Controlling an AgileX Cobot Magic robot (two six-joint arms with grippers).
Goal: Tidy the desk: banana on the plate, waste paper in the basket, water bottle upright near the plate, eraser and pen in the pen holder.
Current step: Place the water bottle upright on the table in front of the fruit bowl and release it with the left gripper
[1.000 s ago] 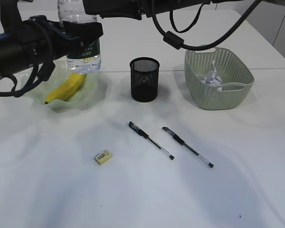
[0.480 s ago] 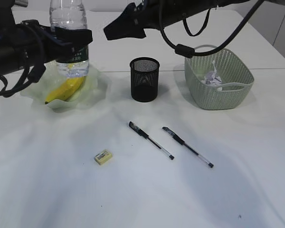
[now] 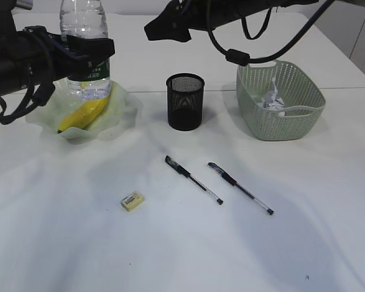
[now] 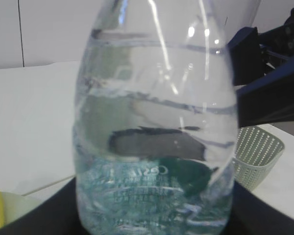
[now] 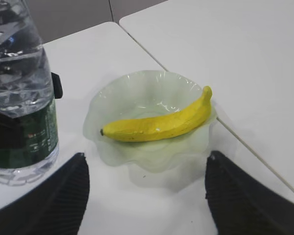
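Eraser (image 3: 132, 201): nearest item, lying flat on the white table (image 3: 292, 243), left of the pens, untouched.
Pens: two, black-capped, side by side and apart, both slanting the same way; left pen (image 3: 193, 179), right pen (image 3: 240, 188).
Holder (image 3: 185, 101): black mesh cup, upright behind the pens (contents not visible).
Basket (image 3: 280, 100): pale green, perforated, right of the holder.
Paper (image 3: 272, 99): crumpled white wad inside the basket.
Plate (image 3: 118, 109): pale green, wavy rim, left of the holder.
Banana (image 3: 85, 114): yellow, lying in the plate.
Bottle (image 3: 84, 52): clear, green label, upright, held in the air near the plate.
Left gripper (image 3: 88, 48): clamped round the bottle at label height; the wrist view is filled by the bottle body.
Right gripper (image 3: 161, 29): jaws spread, nothing between them, raised above the far table between bottle and holder; its camera looks down on plate and banana.
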